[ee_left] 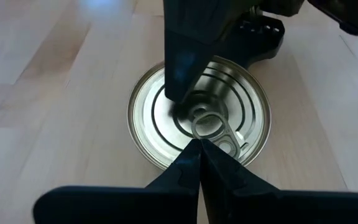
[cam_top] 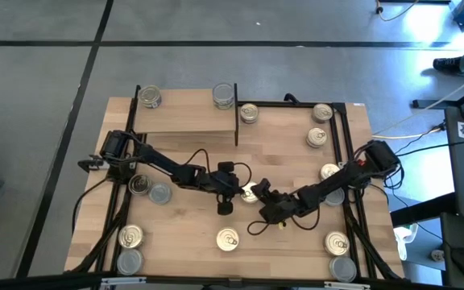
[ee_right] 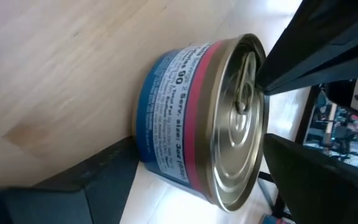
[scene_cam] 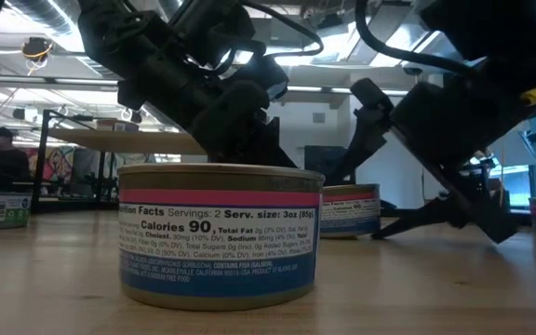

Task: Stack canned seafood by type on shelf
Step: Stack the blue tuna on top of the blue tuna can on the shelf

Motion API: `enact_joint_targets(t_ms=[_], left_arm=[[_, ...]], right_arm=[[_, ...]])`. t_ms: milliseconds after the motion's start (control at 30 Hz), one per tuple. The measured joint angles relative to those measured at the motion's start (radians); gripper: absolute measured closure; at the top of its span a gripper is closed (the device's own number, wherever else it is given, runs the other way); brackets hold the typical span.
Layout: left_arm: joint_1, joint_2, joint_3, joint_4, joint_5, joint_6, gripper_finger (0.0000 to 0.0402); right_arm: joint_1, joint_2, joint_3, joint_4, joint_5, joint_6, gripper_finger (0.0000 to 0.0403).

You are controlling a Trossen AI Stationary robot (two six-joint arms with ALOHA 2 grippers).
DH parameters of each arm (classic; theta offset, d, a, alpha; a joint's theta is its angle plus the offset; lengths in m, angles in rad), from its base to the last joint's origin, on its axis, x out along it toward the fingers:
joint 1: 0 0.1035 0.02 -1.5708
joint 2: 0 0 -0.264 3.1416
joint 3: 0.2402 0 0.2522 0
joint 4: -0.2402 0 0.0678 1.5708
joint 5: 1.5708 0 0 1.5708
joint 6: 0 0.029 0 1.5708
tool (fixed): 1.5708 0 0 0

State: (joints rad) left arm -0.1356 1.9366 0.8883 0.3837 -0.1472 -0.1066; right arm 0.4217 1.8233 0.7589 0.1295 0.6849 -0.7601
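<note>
A light-wood table [cam_top: 280, 153] seen from above carries a low raised shelf [cam_top: 185, 121] at its far left part, and both dark arms meet at one tin [cam_top: 249, 193] near the table's middle, in front of the shelf and to its right. The left gripper [cam_top: 230, 188] hangs over this tin with its fingers pressed together to a narrow point just above the pull-tab lid. The right gripper [cam_top: 266, 199] comes in from the other side with its fingers spread wide, one on each side of the tin's blue and pink label; whether they touch the tin cannot be told. On the shelf, one tin [cam_top: 149, 97] sits at the far left corner and a stack of tins [cam_top: 225, 96] at the far right corner, leaving the plank between them bare. Another tin [cam_top: 248, 113] stands just right of the shelf. Further tins lie in front of the shelf near the table's left edge [cam_top: 139, 185], along the front edge [cam_top: 227, 238], and down the right side [cam_top: 317, 137]. Open board remains between the shelf and the central tin. In the low view a near tin [scene_cam: 220, 233] fills the foreground and hides most of the table behind it; the shelf shows only as a pale strip [scene_cam: 128, 140].
</note>
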Motion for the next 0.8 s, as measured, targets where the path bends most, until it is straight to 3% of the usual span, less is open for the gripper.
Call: enact_joint_targets(t_ms=[367,667,800], left_arm=[[0.000,0.000,0.000,0.009,-0.004,0.001,0.0396],[0.001,-0.001,-0.002,0.011,-0.027,0.000,0.0396],[0.001,-0.012,-0.002,0.004,-0.040,-0.022,0.0396]], right_arm=[[0.003,0.024,-0.005,0.087,0.014,-0.043,0.0070],[0.004,0.025,-0.004,0.111,0.010,0.074,0.0199],[0.006,0.026,-0.004,0.120,0.021,0.154,0.0199]])
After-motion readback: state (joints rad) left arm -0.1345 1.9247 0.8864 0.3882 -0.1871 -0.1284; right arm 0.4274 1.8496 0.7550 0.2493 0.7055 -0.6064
